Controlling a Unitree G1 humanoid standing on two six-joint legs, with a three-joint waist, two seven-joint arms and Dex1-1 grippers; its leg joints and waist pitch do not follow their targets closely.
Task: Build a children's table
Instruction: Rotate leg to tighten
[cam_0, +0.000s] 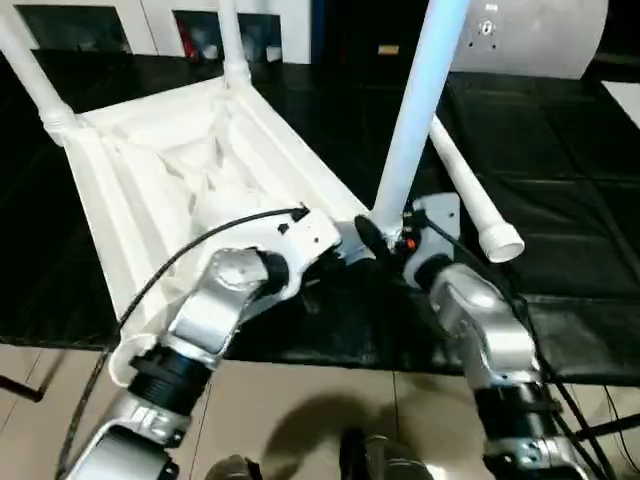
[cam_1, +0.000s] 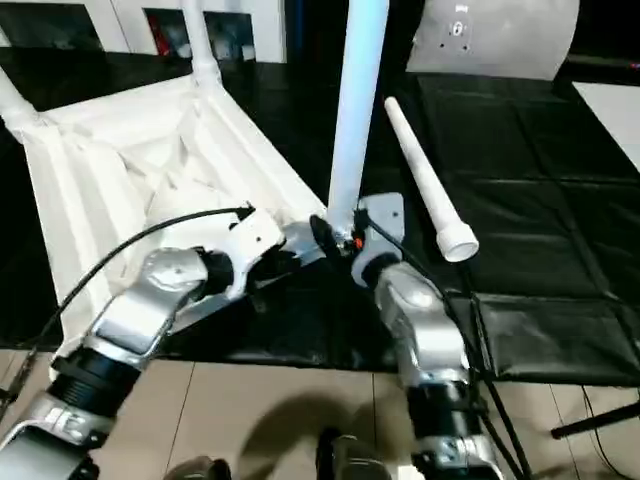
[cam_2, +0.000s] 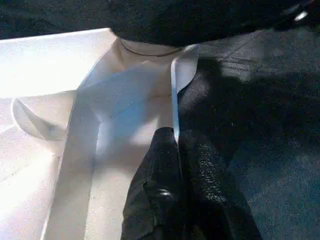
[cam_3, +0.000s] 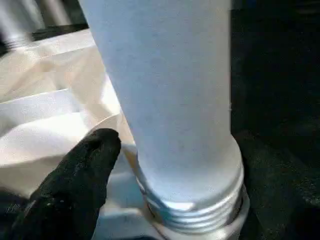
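Note:
The children's table top (cam_0: 150, 190) lies upside down on the black padded surface, ribs up. Two white legs (cam_0: 232, 40) (cam_0: 30, 70) stand in its far corner sockets. A third leg (cam_0: 415, 110) stands upright at the near right corner, its threaded end (cam_3: 195, 210) resting in that socket. My right gripper (cam_0: 388, 232) is open around this leg's base, one finger (cam_3: 75, 185) close beside it. My left gripper (cam_2: 177, 145) is shut on the thin rim (cam_2: 173, 90) of the top, right beside the same corner. A fourth leg (cam_0: 470, 195) lies loose on the pad to the right.
The black pad's (cam_0: 560, 150) front edge runs just under my forearms, with tiled floor (cam_0: 300, 400) below. A large pale rounded object (cam_0: 540, 35) stands at the back right. A black cable (cam_0: 200, 245) arcs over my left forearm.

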